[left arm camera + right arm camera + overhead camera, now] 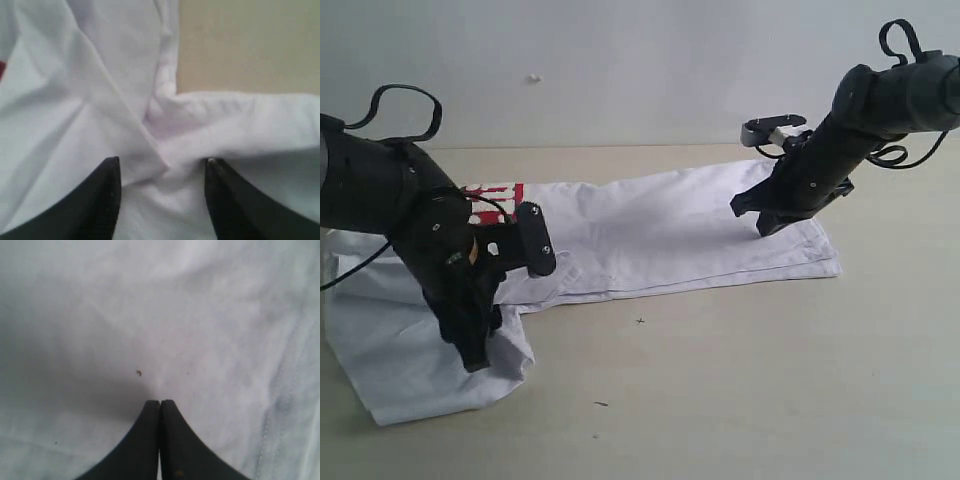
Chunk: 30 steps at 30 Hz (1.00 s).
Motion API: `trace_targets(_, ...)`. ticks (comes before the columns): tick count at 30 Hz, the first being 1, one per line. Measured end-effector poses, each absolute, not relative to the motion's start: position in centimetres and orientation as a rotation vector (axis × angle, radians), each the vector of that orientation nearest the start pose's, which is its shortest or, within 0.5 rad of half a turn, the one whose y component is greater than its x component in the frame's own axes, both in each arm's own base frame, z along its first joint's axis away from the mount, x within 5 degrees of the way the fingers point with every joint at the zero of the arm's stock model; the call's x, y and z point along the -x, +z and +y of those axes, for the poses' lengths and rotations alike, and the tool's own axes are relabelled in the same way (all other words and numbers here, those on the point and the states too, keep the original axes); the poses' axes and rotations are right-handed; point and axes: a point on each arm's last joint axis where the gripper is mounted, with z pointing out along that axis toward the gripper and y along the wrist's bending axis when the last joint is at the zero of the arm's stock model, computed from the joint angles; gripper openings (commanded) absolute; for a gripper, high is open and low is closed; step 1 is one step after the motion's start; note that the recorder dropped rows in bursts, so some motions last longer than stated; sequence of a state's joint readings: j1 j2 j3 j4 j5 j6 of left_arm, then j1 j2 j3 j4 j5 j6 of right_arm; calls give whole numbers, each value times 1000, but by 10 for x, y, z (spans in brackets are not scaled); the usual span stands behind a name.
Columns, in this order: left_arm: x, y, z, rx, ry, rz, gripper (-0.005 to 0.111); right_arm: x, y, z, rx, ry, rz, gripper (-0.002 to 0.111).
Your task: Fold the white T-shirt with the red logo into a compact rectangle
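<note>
The white T-shirt (650, 235) lies across the beige table, folded lengthwise, with a bit of its red logo (498, 196) showing behind the left arm. A sleeve bunches at the near left. My left gripper (480, 355) stands open, pressed down into that bunched sleeve, with a ridge of white cloth (160, 150) between its black fingers (107, 195). My right gripper (765, 228) is shut with nothing in it, its tips resting on the flat cloth (150, 330) near the shirt's hem end, where a stitched seam (280, 390) runs.
Beige table (750, 370) stretches in front of the shirt, with a few small dark specks (640, 321). A pale wall (620, 60) rises behind. The shirt's hem edge (825, 262) ends at the right.
</note>
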State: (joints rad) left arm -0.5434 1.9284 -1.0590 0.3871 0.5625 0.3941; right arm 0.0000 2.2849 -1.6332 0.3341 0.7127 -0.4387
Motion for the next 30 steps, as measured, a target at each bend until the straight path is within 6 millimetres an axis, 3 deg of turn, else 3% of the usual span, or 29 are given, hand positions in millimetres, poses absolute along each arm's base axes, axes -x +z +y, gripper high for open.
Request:
trace_targets(4, -315, 128, -171, -1606, 287, 2298, 51, -466, 111, 20, 300, 262, 2775, 0)
trace_targets(11, -316, 114, -172, -1630, 292, 2313, 51, -466, 111, 20, 300, 262, 2775, 0)
trace_targets(13, -316, 119, -172, -1618, 293, 2310, 51, -466, 111, 20, 300, 262, 2775, 0)
trace_targets(16, -315, 148, -171, -1545, 290, 2264, 51, -466, 111, 20, 300, 261, 2773, 0)
trace_targets(18, -314, 153, -171, -1509, 283, 2265, 51, -466, 111, 20, 300, 261, 2773, 0)
trace_targets(23, -319, 130, -176, -1442, 232, 2315, 50, -466, 111, 20, 300, 262, 2775, 0)
trace_targets(28, -323, 123, -179, -1445, 228, 2268, 28, -466, 111, 20, 301, 263, 2776, 0)
trace_targets(30, -325, 120, -177, -1446, 234, 2268, 27, -466, 111, 20, 300, 262, 2775, 0)
